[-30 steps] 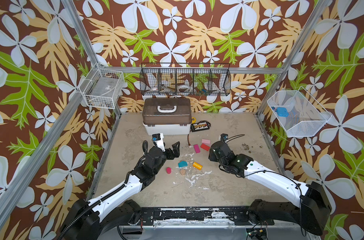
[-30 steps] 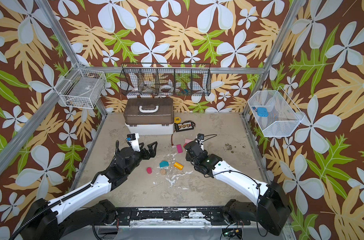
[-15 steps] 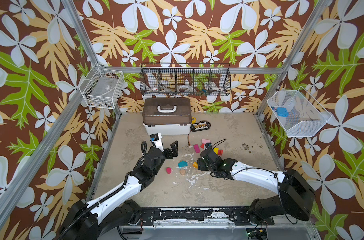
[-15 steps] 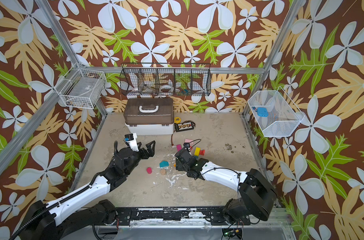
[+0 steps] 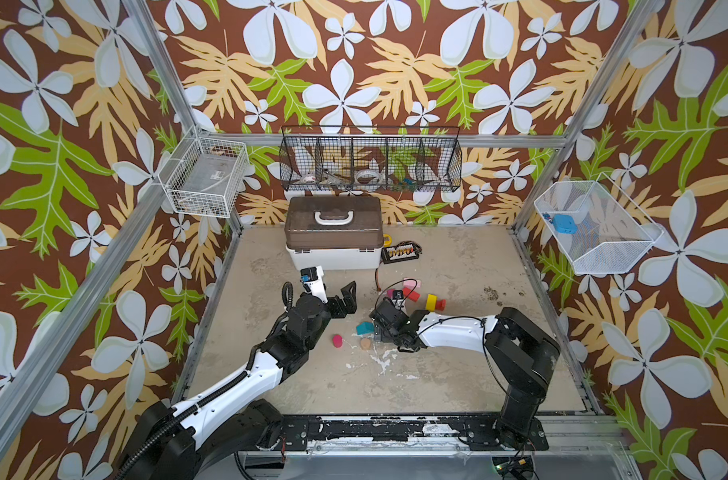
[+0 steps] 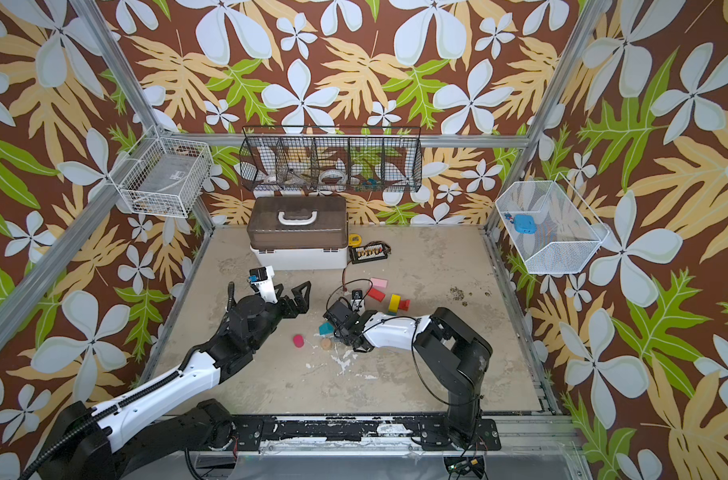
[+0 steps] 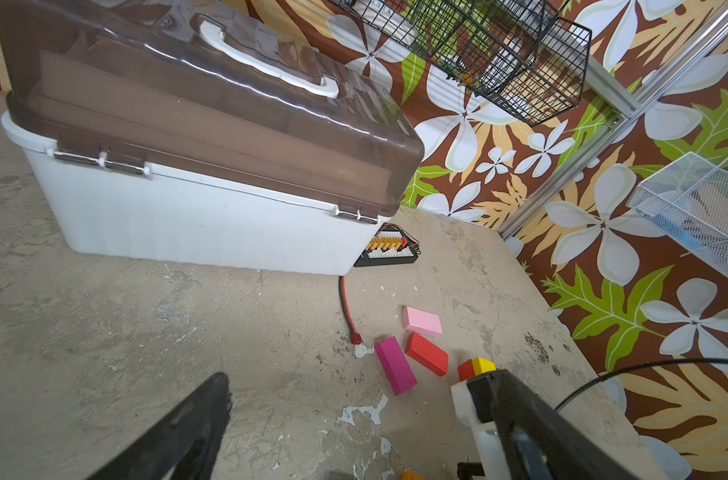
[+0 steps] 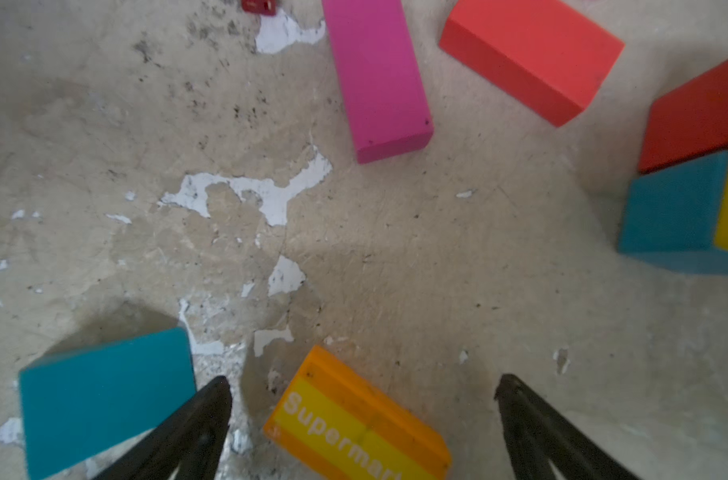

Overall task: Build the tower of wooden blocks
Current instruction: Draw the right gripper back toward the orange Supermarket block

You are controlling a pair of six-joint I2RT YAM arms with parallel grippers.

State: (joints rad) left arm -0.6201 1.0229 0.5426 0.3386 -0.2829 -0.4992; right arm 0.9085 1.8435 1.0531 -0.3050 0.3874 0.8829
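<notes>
Trouble, as I read it, starts at the right gripper (image 8: 364, 381): its jaws stand wide apart and empty, with the orange block (image 8: 354, 419) lying skew between them, touching neither. How high the tips hang over the counter (image 8: 395, 257) I cannot tell. If I close on that block as it lies, the jaws would meet its corners and not its flat sides, so it could twist or squirt out.

At 9 o'clock from the gripper in both top views sits the teal roof piece (image 5: 364, 328), just beside one jaw. A descent or a slight drift that way would shove it. At 12 to 1 o'clock lie the magenta bar (image 8: 375, 79) and the red bar (image 8: 532, 58), flat and apart from each other, safe unless the wrist swings over them low.

The tower (image 5: 432, 300) is near, at 2 o'clock: only a yellow piece against a blue cube and a red one, and how they bear on each other I cannot make out. A carried block arriving off-centre, or the forearm brushing past, would topple it. The left gripper (image 7: 345, 382), open and empty, hangs at 10 o'clock, well apart, no threat.
</notes>
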